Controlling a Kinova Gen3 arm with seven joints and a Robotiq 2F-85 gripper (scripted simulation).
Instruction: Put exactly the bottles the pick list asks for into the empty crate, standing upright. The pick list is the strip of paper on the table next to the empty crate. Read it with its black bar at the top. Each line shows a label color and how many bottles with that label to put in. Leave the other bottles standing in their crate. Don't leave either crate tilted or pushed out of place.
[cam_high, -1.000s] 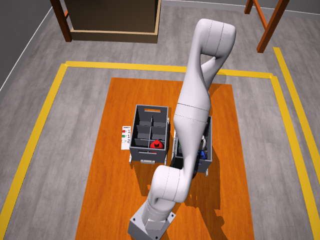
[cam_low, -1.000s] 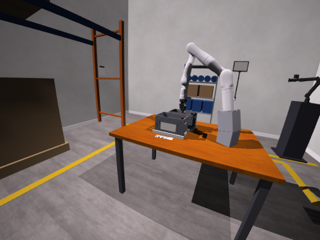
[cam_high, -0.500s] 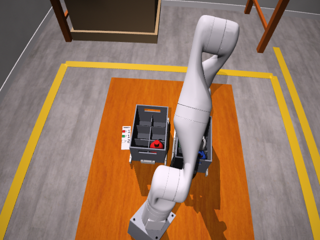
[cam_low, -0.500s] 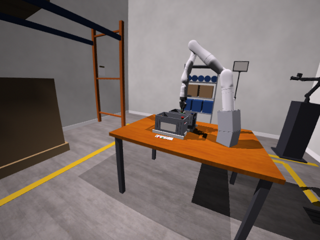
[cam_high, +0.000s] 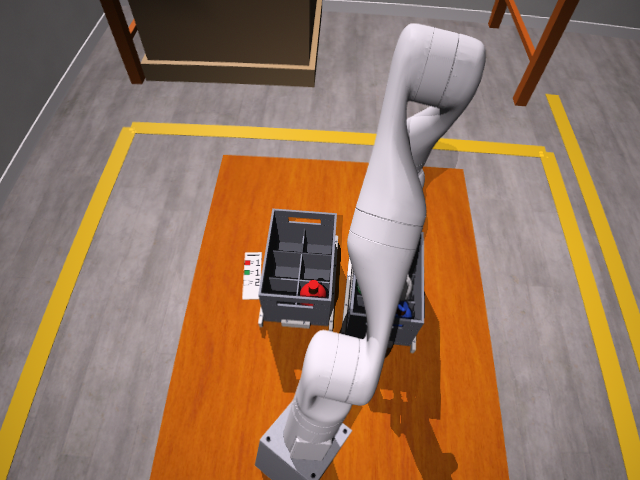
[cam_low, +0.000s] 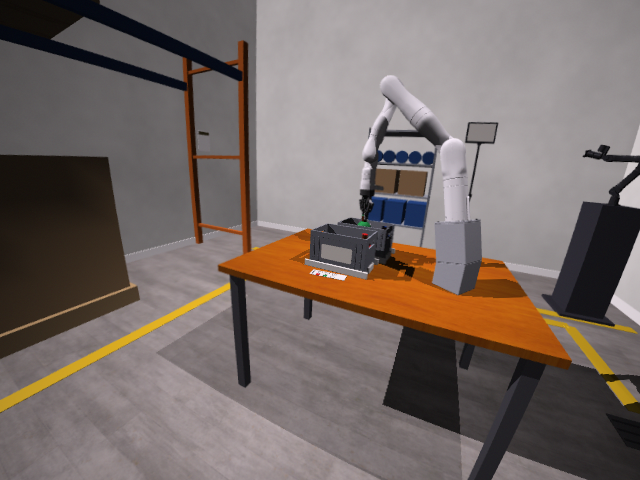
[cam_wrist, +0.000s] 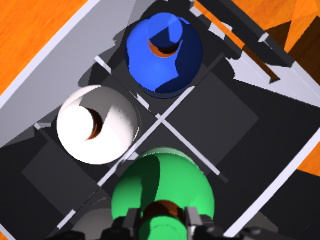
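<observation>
One green, round-shouldered bottle (cam_high: 357, 287) (cam_low: 363, 224) (cam_wrist: 162, 187), clamped at its neck by the black jaws (cam_low: 366, 217) at the wrist view's lower centre, presumably for upright lifting clear of the grey plastic source crate's (cam_high: 419, 289) (cam_low: 388, 237) (cam_wrist: 280, 182) dividers.

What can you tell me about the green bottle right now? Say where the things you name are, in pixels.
The green bottle (cam_low: 363, 224) (cam_wrist: 175, 187) has wide, smooth, rounded shoulders, glossy like plastic, a brown-red collar at the neck and a green cap. The pincer (cam_low: 365, 217) (cam_wrist: 162, 223) is shut on it near the cap. It looks about upright, its shoulders showing above the rim of the farther crate (cam_low: 385, 238). Its label and base are hidden, so I cannot tell whether it touches the dividers.
</observation>
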